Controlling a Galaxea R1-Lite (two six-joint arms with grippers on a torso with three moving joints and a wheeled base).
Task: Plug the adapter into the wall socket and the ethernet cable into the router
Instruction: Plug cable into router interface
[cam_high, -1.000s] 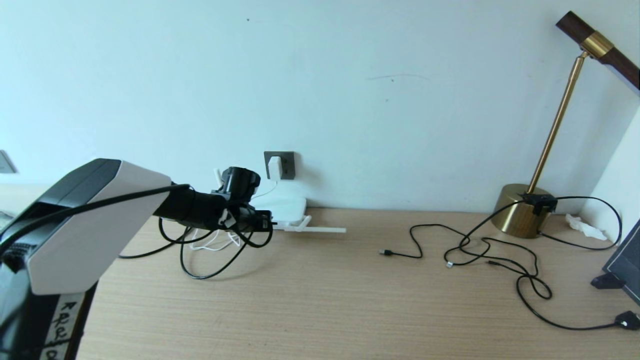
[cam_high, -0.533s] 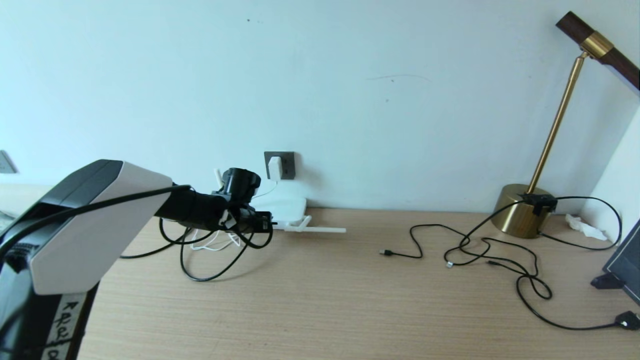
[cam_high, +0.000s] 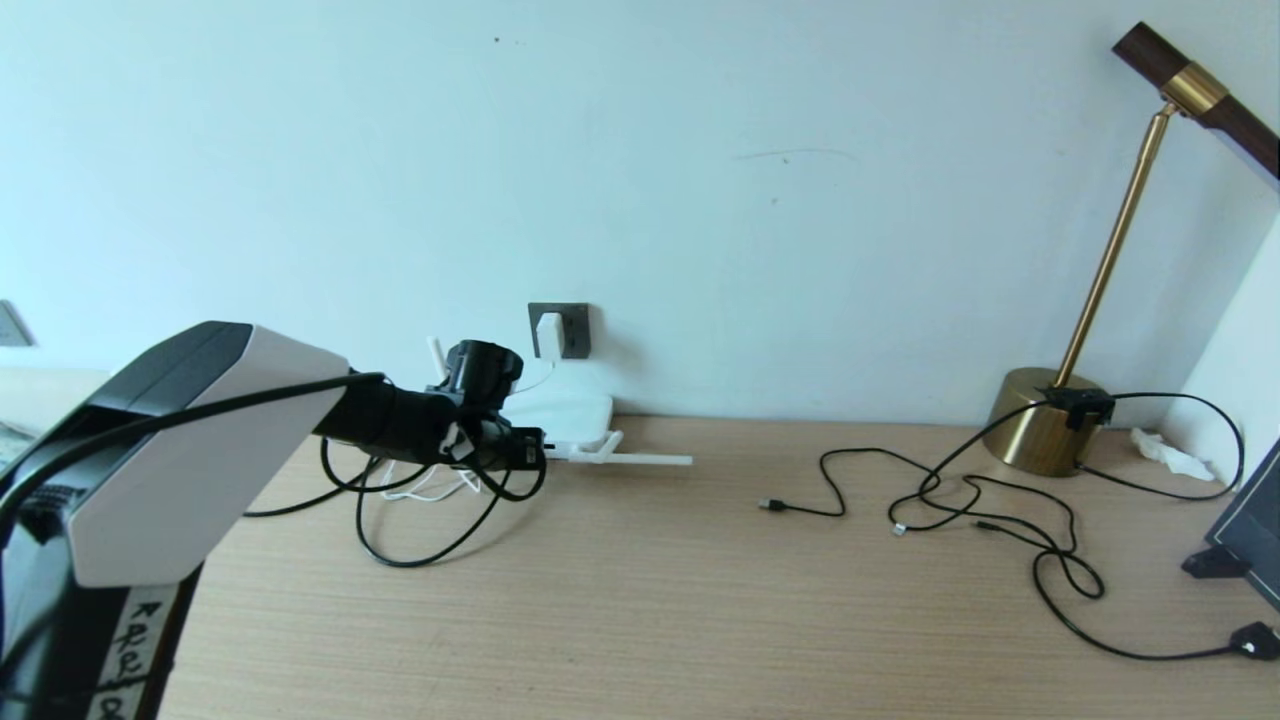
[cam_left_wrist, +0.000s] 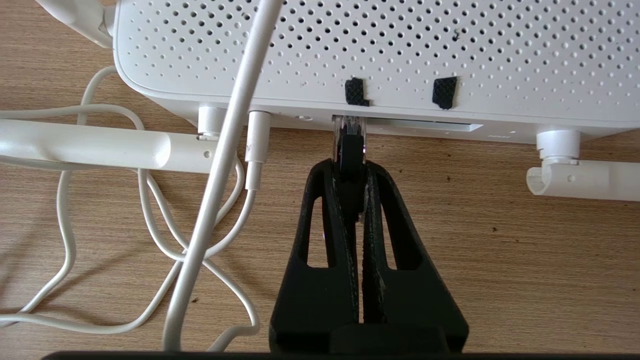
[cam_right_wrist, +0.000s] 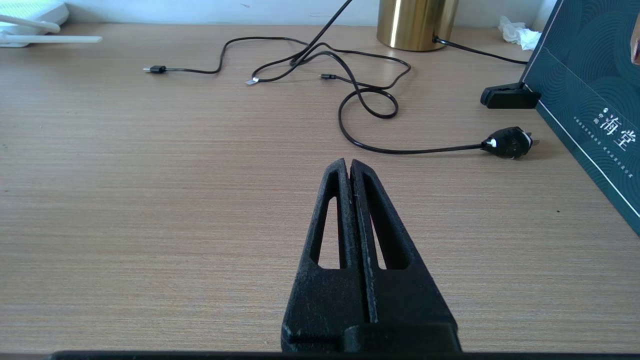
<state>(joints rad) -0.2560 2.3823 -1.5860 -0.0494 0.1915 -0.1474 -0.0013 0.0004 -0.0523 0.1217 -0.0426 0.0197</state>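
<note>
Pinching the ethernet cable (cam_left_wrist: 350, 155) plug, the left hand (cam_left_wrist: 350, 172) held its clear tip at the router (cam_left_wrist: 380, 55) port by the bench's back edge; pushing it fully home probably came next.

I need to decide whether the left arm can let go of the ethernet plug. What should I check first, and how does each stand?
1. Adapter seated in the wall socket: ok.
2. Left gripper shut on the ethernet cable plug: ok.
3. Plug's clear tip in the router port: at the port mouth, ok; fully seated: cannot tell.
4. White cord clear of that port: ok, it passes beside it.
5. Right gripper shut, over bare table, away from the work: ok.
</note>
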